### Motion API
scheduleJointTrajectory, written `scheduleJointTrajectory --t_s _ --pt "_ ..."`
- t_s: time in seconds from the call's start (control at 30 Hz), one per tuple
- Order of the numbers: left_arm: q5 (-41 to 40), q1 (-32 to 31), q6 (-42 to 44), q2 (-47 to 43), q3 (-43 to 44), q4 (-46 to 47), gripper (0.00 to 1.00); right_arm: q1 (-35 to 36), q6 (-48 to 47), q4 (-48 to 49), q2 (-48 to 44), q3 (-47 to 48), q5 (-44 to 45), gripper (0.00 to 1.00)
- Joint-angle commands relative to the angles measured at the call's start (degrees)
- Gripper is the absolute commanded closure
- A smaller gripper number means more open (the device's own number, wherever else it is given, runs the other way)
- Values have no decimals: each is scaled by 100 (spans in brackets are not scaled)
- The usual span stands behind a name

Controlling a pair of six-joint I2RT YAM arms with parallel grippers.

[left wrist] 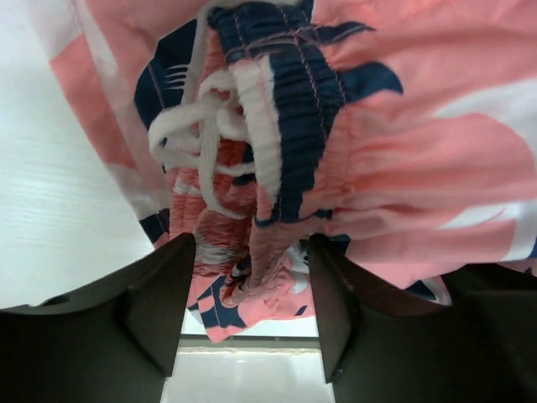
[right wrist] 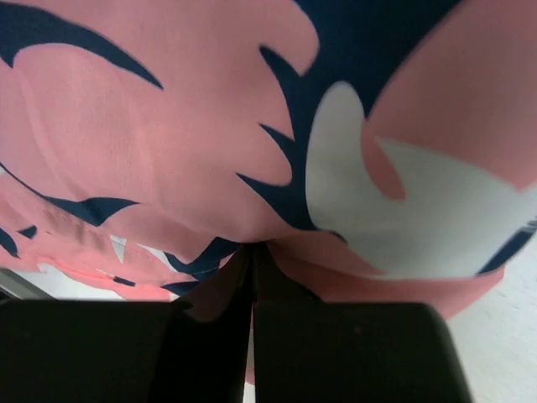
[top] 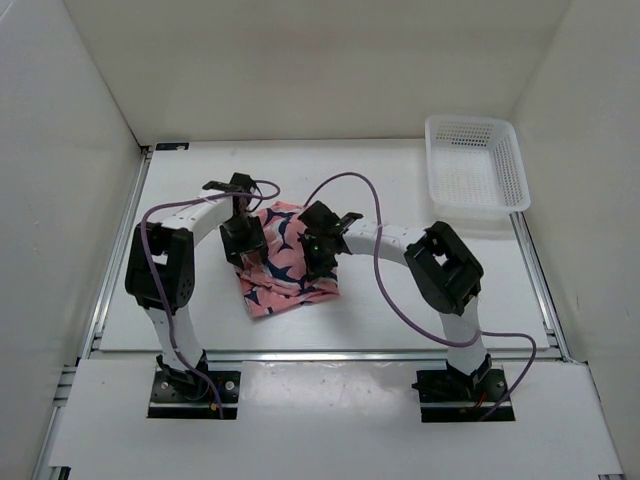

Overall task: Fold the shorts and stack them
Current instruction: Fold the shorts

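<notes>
pinching soft salmon-pink whale-print shorts (top: 287, 270) in closed right gripper (right wrist: 252, 256), straddling gathered waistband (left wrist: 285, 126) with left gripper (left wrist: 250, 256) agape; best clamping there before lifting level.

Right gripper (right wrist: 252, 256) jaws, closed, pinch the shorts (right wrist: 168, 151).

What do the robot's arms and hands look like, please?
The left arm and the right arm both have white links between bulky black joint housings, on black base plates. A thin purple cable loops along each. The left hand and the right hand are black, each with two flat matte fingers.
</notes>
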Motion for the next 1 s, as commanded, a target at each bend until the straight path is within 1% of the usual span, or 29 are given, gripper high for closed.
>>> scheduleJointTrajectory --t_s 0.0,0.1,0.13,0.2,0.23,0.27,0.3,0.33,0.37,0.4,0.43,0.47,0.5,0.53,0.63,0.7,0.77,0.87,0.9,0.93,0.97 --pt "-153 30 -39 -526 -18 55 32 -48 108 113 -40 101 264 100" --pt "-206 92 13 -745 140 -51 32 -48 108 113 -522 -12 615 100" --pt "-206 92 13 -799 262 -129 32 -48 108 113 -837 -13 721 100" --pt "-206 145 13 -878 386 -130 36 -48 108 113 -1120 -66 1027 100" --pt "-206 145 13 -878 491 -130 36 -48 47 113 -1287 -66 1125 100" --pt "-206 145 13 -878 553 -130 37 -48 47 113 -1288 -13 1196 98" --pt "-258 145 -48 -696 606 -130 39 -48 -23 113 -1288 152 1249 98" --pt "-259 145 -48 -590 658 -130 46 -118 -24 113 -1097 285 1249 98" --pt "-259 145 -109 -475 659 -17 50 -118 -24 43 -956 425 1249 98" --pt "-259 145 -110 -170 659 123 51 -206 -24 43 -798 748 1153 98" --pt "-259 145 -110 16 720 125 54 -259 28 43 -431 934 1100 98" --pt "-311 206 -110 209 825 125 59 -311 29 43 -227 1119 1100 98" --pt "-311 206 -110 385 826 125 60 -312 29 -18 184 1504 1100 98" --pt "-364 258 -110 683 904 177 60 -312 81 -19 388 1708 1100 98" --pt "-364 259 -110 1019 967 239 62 -365 151 -160 985 2235 1187 98" --pt "-364 259 -58 1073 1141 239 62 -417 213 -160 1163 2360 1319 99" --pt "-417 259 5 1213 1326 239 62 -479 396 -220 1217 2360 1415 100" --pt "-470 197 118 1362 1563 239 60 -611 678 -221 1217 2027 1548 100" --pt "-470 145 171 1415 1799 161 60 -680 679 -221 1095 1956 1548 100" --pt "-470 75 172 1415 1923 55 58 -733 679 -221 1024 1895 1548 100" --pt "-470 74 172 1502 2064 -24 54 -734 679 -221 928 1790 1687 97"
